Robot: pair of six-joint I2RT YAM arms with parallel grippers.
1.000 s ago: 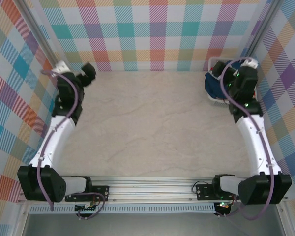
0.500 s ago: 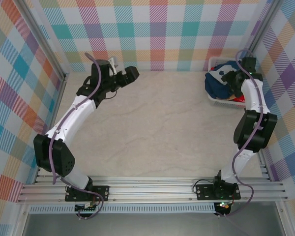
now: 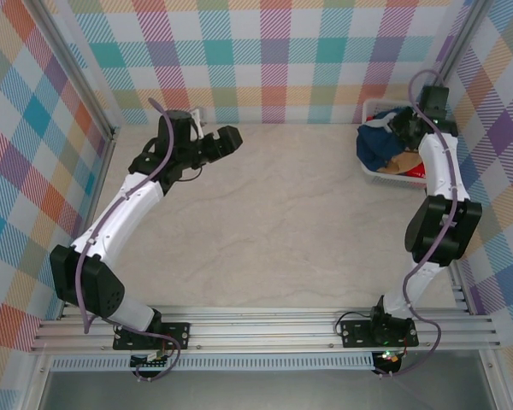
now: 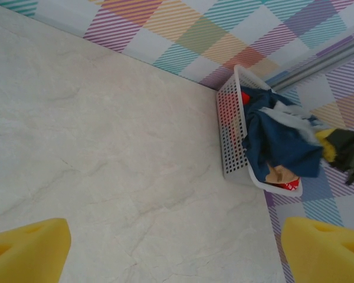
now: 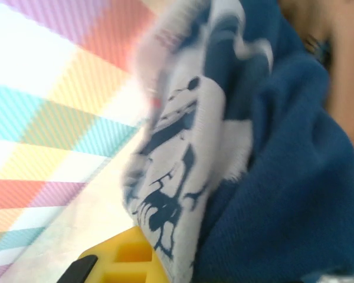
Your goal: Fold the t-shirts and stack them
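- My left hand [image 3: 227, 141] hovers over the far left part of the pale, marbled surface [image 3: 274, 222]; its yellow pads [image 4: 26, 253] stand wide apart, with nothing between them.
- My right hand [image 3: 402, 128] is above the white plastic basket [image 3: 369, 175], lifting the navy t-shirt; the basket sits on the surface in the far right corner, close against the checked wall [image 3: 274, 51].
- The navy t-shirt [image 3: 374, 147] is still partly in the basket and spills over the rim on the side facing the middle of the surface; my right hand is pressed against it; the fingers are clamped on the cloth.
- In the right wrist view the navy cloth sits very close and blurred; its white print [image 5: 183, 135], drawn with dark cartoon lines, lies just beside one yellow finger [image 5: 130, 259].
- The tan-orange t-shirt [image 4: 277, 175] shows beneath the navy one at the basket's near end; the red t-shirt [image 4: 290, 184] peeks out just beside it, at the rim.
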